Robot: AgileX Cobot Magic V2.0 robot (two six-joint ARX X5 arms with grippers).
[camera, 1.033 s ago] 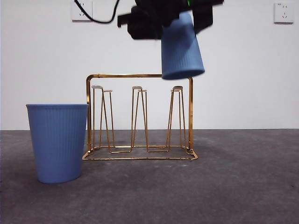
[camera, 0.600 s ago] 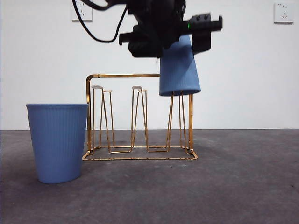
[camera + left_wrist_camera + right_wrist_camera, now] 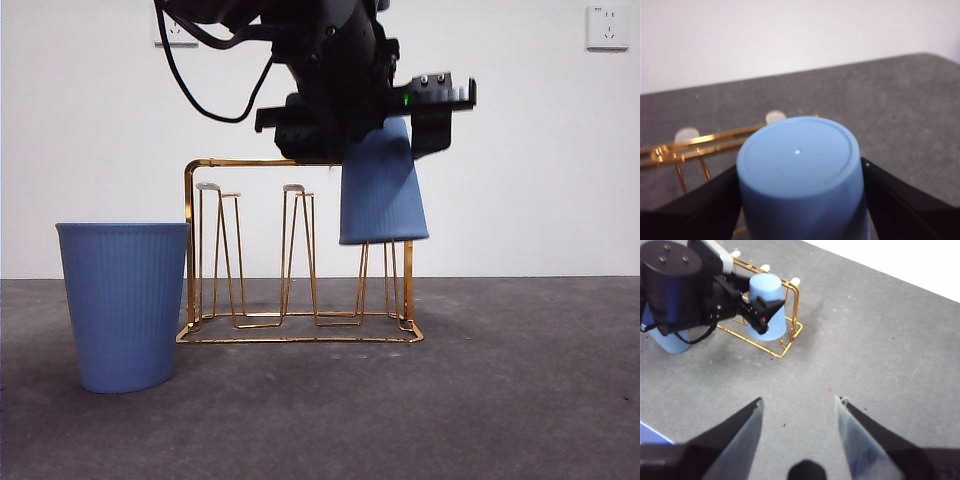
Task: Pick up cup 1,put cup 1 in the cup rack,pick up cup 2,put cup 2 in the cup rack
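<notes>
The left gripper (image 3: 385, 125) clamps an inverted blue ribbed cup (image 3: 383, 190), partly lowered over an end peg of the gold cup rack (image 3: 296, 250) – unreleased – while the second cup (image 3: 124, 305) waits on the table beside the rack; the right gripper (image 3: 797, 407) hangs open, empty.

Left claw (image 3: 385, 120) clamped, right claw (image 3: 797, 407) agape

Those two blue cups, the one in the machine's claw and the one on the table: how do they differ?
The held cup hangs upside down, mouth downward; the standing cup sits upright, mouth up. The held cup is clamped in the left gripper over an end peg of the cup rack; the standing cup rests on the table beside the rack's other end, ungripped. Both are blue, ribbed and tapered.
</notes>
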